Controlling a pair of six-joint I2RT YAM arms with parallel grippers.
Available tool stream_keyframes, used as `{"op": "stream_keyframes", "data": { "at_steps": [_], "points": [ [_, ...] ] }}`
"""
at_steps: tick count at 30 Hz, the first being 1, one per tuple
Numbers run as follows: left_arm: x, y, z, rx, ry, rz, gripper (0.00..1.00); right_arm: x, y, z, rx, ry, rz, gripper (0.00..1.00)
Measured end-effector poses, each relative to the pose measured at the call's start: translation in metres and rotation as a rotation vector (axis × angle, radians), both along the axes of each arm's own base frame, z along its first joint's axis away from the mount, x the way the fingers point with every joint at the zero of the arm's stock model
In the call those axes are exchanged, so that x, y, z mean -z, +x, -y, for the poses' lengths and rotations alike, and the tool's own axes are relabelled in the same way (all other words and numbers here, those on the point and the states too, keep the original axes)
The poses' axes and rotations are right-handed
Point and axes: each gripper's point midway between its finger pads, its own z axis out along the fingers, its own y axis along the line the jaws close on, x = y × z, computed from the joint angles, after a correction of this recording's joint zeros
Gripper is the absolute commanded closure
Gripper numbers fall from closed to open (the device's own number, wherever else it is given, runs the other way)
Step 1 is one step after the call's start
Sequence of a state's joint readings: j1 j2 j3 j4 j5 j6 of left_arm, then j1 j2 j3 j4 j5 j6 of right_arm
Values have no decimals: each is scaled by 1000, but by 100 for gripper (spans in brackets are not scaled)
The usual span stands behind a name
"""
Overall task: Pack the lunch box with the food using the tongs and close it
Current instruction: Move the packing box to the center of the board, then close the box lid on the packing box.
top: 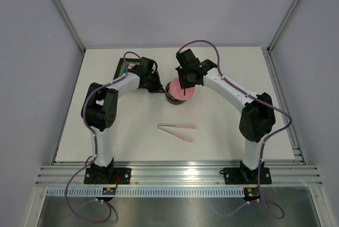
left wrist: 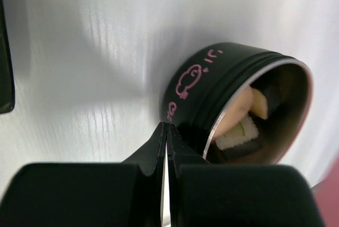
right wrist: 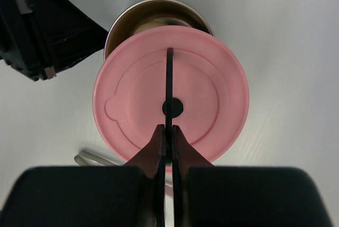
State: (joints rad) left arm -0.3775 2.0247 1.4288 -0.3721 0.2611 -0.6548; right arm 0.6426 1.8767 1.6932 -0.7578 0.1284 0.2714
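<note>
A: What is the right end effector [right wrist: 168, 129] doing?

B: Its two fingers are pressed together on the thin curved black handle [right wrist: 169, 78] of the round pink lid [right wrist: 212, 94], pinching it from above.

A: And the lunch box itself?

B: The small round steel tin [left wrist: 212, 92], dark on the outside with a pink printed figure, stands on the white worktop [top: 228, 137] directly under that end effector. In the right wrist view the lid covers most of the mouth. The tin's rim on the side away from the wrist shows past the lid's edge, so the lid is not seated squarely. I cannot tell whether the lid touches the rim.

A: The left end effector [left wrist: 167, 131]?

B: Pressed together with nothing between the fingers. Its tips sit right at the tin's outer wall, low down. I cannot tell whether they touch it.

A: Anything in the tin?

B: Yes, the food [left wrist: 241, 118]. Pale beige lumps and a white block lie inside, ahead and to the right of the left tips.

A: The tongs?

B: The slim pale pink-and-white tongs [top: 177, 130] lie flat on the worktop. They are well apart from both end effectors, on the arm-base side, and neither holds them. A flat black rectangular tray [top: 123, 68] lies to the left of the left end effector, on the side away from the tin.
</note>
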Motion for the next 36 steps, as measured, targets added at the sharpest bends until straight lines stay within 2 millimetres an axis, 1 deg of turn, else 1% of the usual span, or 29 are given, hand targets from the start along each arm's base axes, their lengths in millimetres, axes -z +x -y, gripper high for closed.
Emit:
{"op": "stream_keyframes", "data": {
  "at_steps": [2,6,9,12,14,18,20,25,30,36],
  "points": [
    [-11,0,-1,-2,-4,21,100,2,6,-4,-4,-4,1,100],
    [-38,0,-8,-16,-8,73,100,9,12,-11,-13,-19,-13,100],
    [-58,-3,-17,-35,-5,110,100,15,12,-16,-24,-30,-24,100],
    [-73,-6,-28,-62,4,138,100,21,13,-20,-33,-41,-35,100],
    [-79,-11,-37,-81,10,151,100,25,14,-22,-38,-49,-41,100],
    [-80,-26,-53,-110,26,147,100,30,18,-24,-39,-63,-49,100],
    [-79,-30,-57,-116,33,144,100,32,20,-25,-40,-69,-50,100],
    [-85,-37,-60,-122,35,158,100,36,26,-28,-43,-88,-51,100],
    [-92,-37,-61,-123,30,174,100,38,29,-30,-43,-104,-43,100],
    [-84,-42,-62,-123,37,157,100,44,29,-30,-45,-115,-52,100]
  ]
}}
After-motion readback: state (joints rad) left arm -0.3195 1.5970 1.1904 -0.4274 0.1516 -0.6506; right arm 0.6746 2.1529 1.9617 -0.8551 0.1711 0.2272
